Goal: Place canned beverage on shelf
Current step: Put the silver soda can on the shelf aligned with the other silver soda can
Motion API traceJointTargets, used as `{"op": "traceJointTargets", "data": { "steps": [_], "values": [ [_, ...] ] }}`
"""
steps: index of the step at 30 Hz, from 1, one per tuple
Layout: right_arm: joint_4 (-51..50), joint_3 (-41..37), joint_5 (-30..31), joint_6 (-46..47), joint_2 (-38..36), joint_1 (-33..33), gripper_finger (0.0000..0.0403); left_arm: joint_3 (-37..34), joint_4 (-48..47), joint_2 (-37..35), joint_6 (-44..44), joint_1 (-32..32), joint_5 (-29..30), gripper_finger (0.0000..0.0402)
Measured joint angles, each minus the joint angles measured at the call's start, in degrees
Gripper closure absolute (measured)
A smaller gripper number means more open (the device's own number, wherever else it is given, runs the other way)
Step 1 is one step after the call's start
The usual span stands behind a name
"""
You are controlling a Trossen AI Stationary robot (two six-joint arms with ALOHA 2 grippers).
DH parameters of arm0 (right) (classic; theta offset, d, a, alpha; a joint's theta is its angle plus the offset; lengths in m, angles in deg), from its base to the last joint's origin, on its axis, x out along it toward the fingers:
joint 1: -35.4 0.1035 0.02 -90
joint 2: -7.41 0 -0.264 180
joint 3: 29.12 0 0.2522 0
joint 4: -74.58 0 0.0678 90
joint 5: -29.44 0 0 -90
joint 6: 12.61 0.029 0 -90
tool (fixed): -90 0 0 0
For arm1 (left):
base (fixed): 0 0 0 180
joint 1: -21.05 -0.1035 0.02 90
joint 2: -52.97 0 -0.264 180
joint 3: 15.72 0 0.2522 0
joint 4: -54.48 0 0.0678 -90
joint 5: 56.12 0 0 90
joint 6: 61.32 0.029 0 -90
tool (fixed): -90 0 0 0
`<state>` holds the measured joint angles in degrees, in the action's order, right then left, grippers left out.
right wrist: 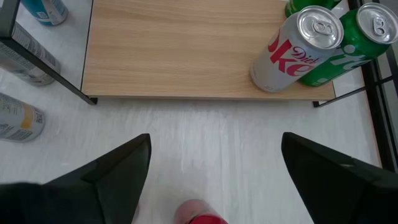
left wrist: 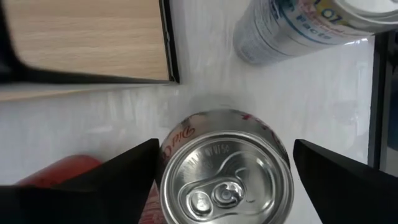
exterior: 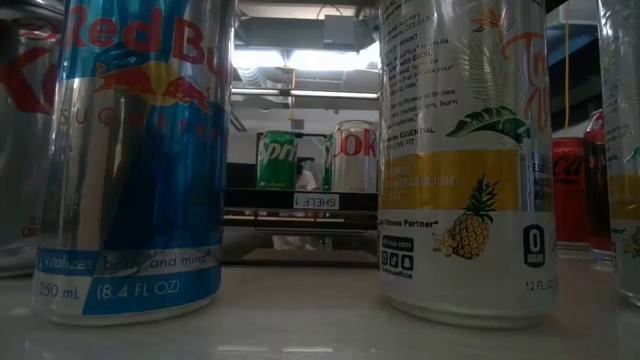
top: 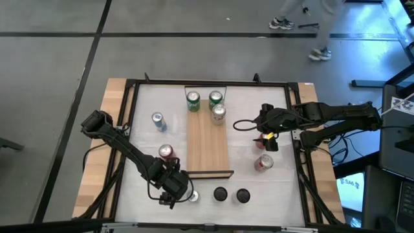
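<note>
- Looking down from the high view, we see the shelf [top: 208,145], a long light-wood plank, lying in the middle of the white table [top: 278,188] and running from the near side to the far side.
- At its far end we count three cans standing upright: two green cans [top: 193,100] side by side, and a silver Diet Coke can [top: 218,114] just in front of the right one.
- The left gripper [top: 176,189] is at the near left of the table, close to the near left corner of the shelf.
- In the left wrist view its fingers [left wrist: 106,180] stand wide apart on both sides of another silver Diet Coke can [left wrist: 225,171]; we see a gap on each side, so it does not grip this can.
- The right gripper [top: 260,124] is to the right of the shelf, pointing toward it. Its fingers [right wrist: 109,171] are wide apart and hold nothing.
- A red can [top: 263,162] stands on the table on the near side of the right gripper.
- A blue and silver can [top: 158,121] stands left of the shelf, and another red can [top: 166,152] is nearer to the left arm.
- Two dark-topped cans [top: 220,194] stand near the near edge of the table.
</note>
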<state>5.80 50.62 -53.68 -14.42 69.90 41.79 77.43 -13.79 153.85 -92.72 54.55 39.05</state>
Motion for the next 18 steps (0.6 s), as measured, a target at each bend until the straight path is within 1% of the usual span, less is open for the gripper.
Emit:
{"op": "traceJointTargets", "data": {
  "steps": [8,15,18],
  "values": [
    [-0.02,0.0,0.0,0.0,-0.01,0.0,0.0047,-0.89,0.16,-0.03,-0.04,0.02,-0.14,0.0082],
    [-0.02,0.0,0.0,-0.01,-0.01,0.0,0.0047,-1.25,0.11,-0.28,-0.15,0.0,-0.28,0.0101],
    [0.0,0.0,0.0,-0.02,-0.01,0.0,0.0047,-0.64,-0.47,-0.3,-1.45,0.0,-0.7,0.0104]
  ]
}}
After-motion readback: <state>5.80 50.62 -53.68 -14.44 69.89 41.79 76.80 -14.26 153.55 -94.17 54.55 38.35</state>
